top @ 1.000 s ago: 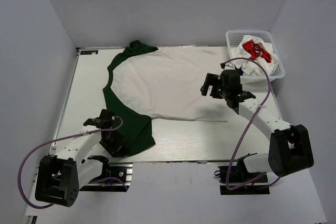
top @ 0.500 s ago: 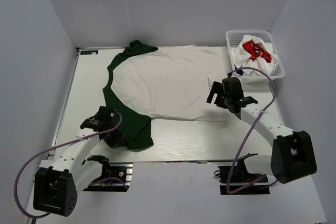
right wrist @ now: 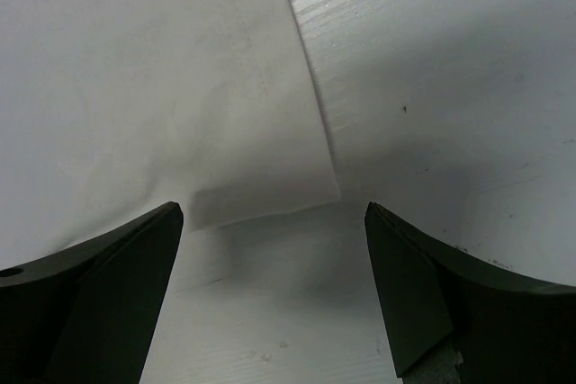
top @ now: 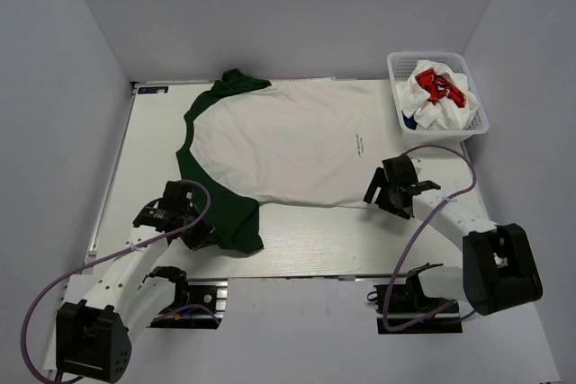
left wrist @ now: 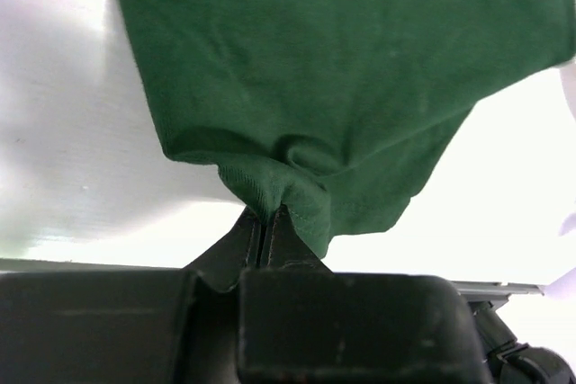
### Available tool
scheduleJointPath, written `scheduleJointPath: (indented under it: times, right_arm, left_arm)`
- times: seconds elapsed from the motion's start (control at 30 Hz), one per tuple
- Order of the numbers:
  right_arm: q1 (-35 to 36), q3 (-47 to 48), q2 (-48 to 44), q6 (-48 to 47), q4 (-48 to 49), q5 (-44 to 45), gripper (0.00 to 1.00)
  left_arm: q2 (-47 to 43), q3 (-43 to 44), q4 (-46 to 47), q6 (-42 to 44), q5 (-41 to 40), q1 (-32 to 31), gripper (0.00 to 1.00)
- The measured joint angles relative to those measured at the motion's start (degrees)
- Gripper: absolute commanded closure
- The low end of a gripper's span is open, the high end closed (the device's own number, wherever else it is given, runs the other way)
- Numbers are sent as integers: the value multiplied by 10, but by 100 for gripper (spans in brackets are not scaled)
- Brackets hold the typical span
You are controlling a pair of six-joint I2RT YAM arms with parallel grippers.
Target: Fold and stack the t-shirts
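- A white t-shirt (top: 288, 141) with dark green sleeves lies spread flat on the table (top: 315, 245), its collar toward the far left and its hem toward the right.
- My left gripper (left wrist: 266, 222) has its fingers pressed together on a small bunched fold of the near green sleeve (left wrist: 342, 60), close to the table's near-left edge.
- My right gripper (right wrist: 272, 213) hangs with its fingers spread wide, one on either side of the shirt's near hem corner (right wrist: 326, 188). It grips nothing.
- The other shirts (top: 436, 87), white with a patch of red print, sit heaped in a mesh basket (top: 397, 62) at the far right, well apart from this work.
- I judge the step in hand to be taking a second hold, so that both hands can fold the near side over.
- To do it well, I should lower the right gripper straight onto the corner, slip one finger under the cloth, catch both layers and close firmly.
- My left hand should not pull until the right has its hold, or the shirt may drag and wrinkle.
- Both ends should then rise together, level, with the near edge taut between them.
- My left pinch is narrow, so a sharp tug could slip it free.
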Motion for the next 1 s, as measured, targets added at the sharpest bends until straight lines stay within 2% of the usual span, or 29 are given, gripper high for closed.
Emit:
scheduleJointPath:
  times: [0.13, 0.23, 0.27, 0.3, 0.4, 0.73, 1.0]
  right_arm:
    - [-3, 3, 38, 6, 14, 2, 19]
    - [-5, 10, 54, 8, 27, 3, 36]
    - [-6, 13, 59, 9, 34, 3, 59]
    - [-7, 14, 63, 7, 37, 2, 74]
    - [-7, 17, 74, 12, 44, -8, 100]
    - [-7, 79, 80, -2, 10, -16, 100]
    - [-7, 189, 131, -22, -9, -21, 100]
  left_arm:
    - [-16, 1, 8, 11, 9, 0, 100]
    - [-16, 8, 10, 19, 16, 0, 100]
    - [-15, 12, 11, 22, 19, 0, 100]
    - [-15, 16, 15, 24, 21, 0, 100]
    - [-15, 37, 25, 29, 32, 0, 100]
    - [37, 139, 128, 50, 43, 1, 100]
    - [153, 265, 183, 66, 3, 2, 100]
